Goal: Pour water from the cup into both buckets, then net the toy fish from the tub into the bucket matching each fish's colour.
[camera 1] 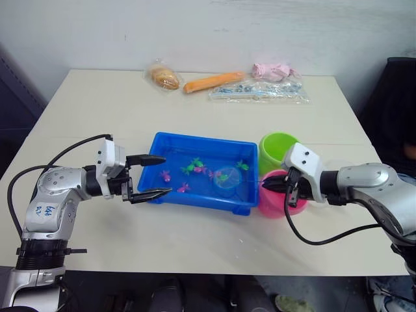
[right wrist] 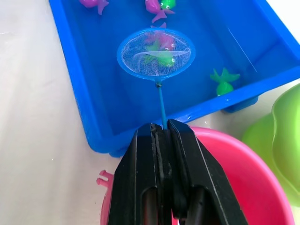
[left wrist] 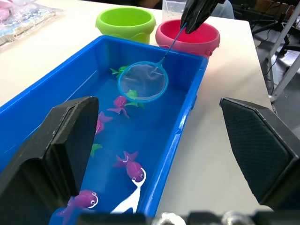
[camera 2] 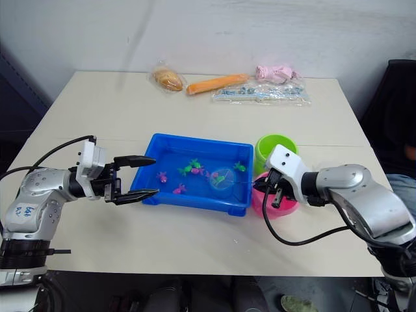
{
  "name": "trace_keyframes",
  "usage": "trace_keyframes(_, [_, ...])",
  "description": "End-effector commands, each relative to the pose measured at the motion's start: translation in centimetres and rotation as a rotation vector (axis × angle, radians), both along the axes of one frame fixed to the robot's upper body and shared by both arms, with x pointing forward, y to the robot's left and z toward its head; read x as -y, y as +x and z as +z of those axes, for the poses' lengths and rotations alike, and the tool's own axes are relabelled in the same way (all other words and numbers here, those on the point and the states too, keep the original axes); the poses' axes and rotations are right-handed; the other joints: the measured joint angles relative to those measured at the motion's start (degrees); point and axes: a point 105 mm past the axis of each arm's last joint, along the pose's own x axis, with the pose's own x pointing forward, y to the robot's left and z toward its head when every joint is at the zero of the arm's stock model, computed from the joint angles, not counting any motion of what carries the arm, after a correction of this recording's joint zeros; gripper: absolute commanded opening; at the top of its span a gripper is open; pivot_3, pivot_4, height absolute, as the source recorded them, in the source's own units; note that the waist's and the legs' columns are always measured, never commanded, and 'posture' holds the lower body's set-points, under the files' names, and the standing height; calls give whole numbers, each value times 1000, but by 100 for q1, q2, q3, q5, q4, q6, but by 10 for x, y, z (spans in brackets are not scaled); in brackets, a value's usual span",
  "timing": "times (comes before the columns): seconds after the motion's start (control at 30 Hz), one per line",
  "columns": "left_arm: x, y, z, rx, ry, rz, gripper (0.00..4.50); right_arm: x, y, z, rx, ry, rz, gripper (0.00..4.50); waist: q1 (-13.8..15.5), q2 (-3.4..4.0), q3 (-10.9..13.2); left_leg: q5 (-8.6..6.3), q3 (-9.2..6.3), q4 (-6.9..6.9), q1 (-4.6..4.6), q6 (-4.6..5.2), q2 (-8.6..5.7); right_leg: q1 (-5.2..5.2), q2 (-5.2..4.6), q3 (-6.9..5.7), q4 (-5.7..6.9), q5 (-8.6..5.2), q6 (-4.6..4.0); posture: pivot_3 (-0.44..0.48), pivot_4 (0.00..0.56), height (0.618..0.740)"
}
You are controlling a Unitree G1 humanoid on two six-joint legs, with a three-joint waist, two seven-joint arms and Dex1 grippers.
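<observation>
Right end effector clenched on net handle, left end effector released; thin handle may twist, spilling fish

- I stand in what looks like a lab or test room: a plain beige desk against a bare white wall.
- Bagged props lie along the desk's far edge.

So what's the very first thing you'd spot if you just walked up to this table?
The bright blue tub in the middle of the table, with little pink and green toy fish in it. The right gripper holds the net over the tub, above some fish. Beside the tub stand a lime green bucket and a pink bucket.
</observation>
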Motion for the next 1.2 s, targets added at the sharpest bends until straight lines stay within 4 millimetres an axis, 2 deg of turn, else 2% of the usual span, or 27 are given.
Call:
trace_keyframes(0.03, [0, -4, 6, 31, -3, -5, 4462, -1, 0, 3, 8, -20, 6, 0, -3, 0, 0, 0, 0, 0, 0, 0, 0, 0, 0, 0, 0, 0, 0, 0, 150, 740])
trace_keyframes(0.7, [-3, -3, 1, 20, 12, 3, 4462, 6, -2, -8, -59, -67, -42, 0, 2, 0, 0, 0, 0, 0, 0, 1, 0, 0, -1, 0, 0, 0, 0, 0, 150, 740])
trace_keyframes(1.2, [-2, -4, 2, 23, 10, 5, 4462, 2, 20, -14, -28, -23, -118, 0, -6, 0, 0, 0, 1, 0, 1, 0, -2, 1, -1, 0, 0, 0, 0, 0, 150, 740])
